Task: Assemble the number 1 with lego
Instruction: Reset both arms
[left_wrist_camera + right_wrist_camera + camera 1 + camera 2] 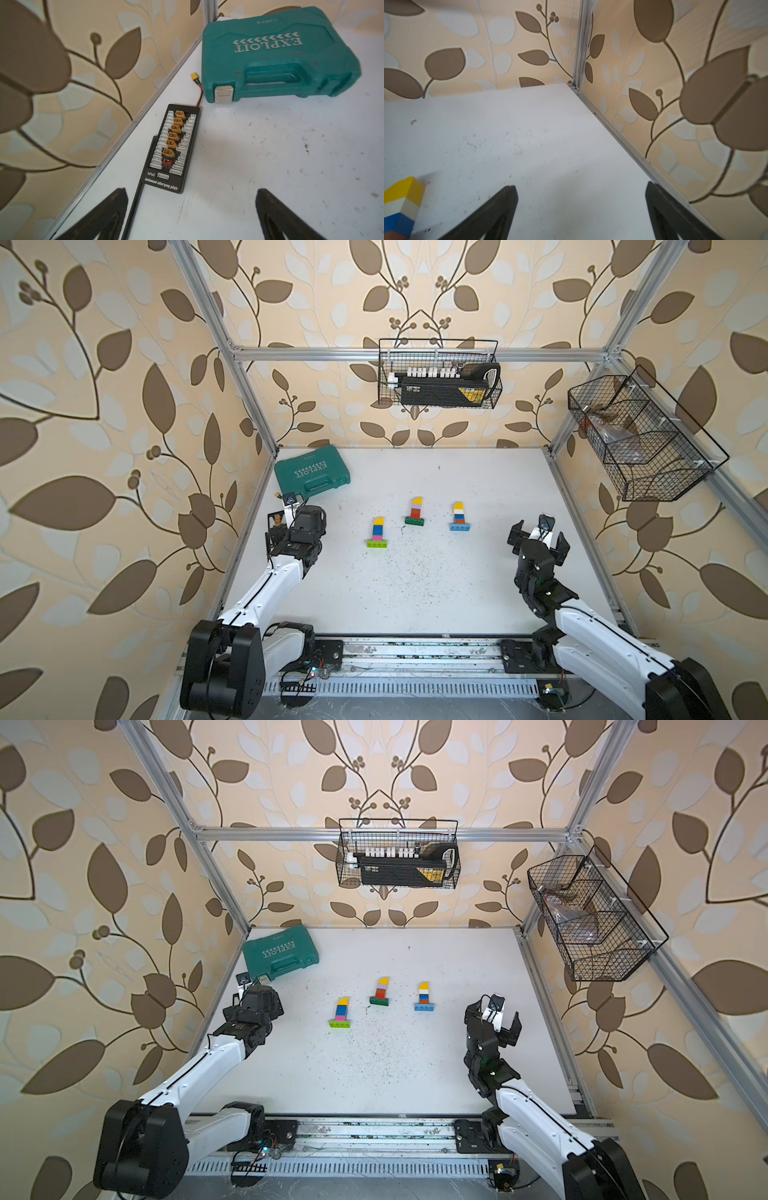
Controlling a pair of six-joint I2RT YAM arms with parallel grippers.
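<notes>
Three upright lego stacks stand mid-table in both top views. The left stack (378, 533) has a light green base, pink, blue and a yellow cap. The middle stack (415, 512) sits on a dark green base. The right stack (459, 516) sits on a blue base, and its yellow, white and blue bricks (402, 199) edge into the right wrist view. My left gripper (191, 193) is open over bare table at the left edge, away from the lego. Right of the stacks, my right gripper (540, 535) (580, 187) is open and holds nothing.
A teal tool case (311, 472) (276, 56) lies at the back left. A black charging board (174, 145) with a red wire lies along the table's left edge, just ahead of my left gripper. Wire baskets hang on the back wall (438, 373) and right wall (640, 435).
</notes>
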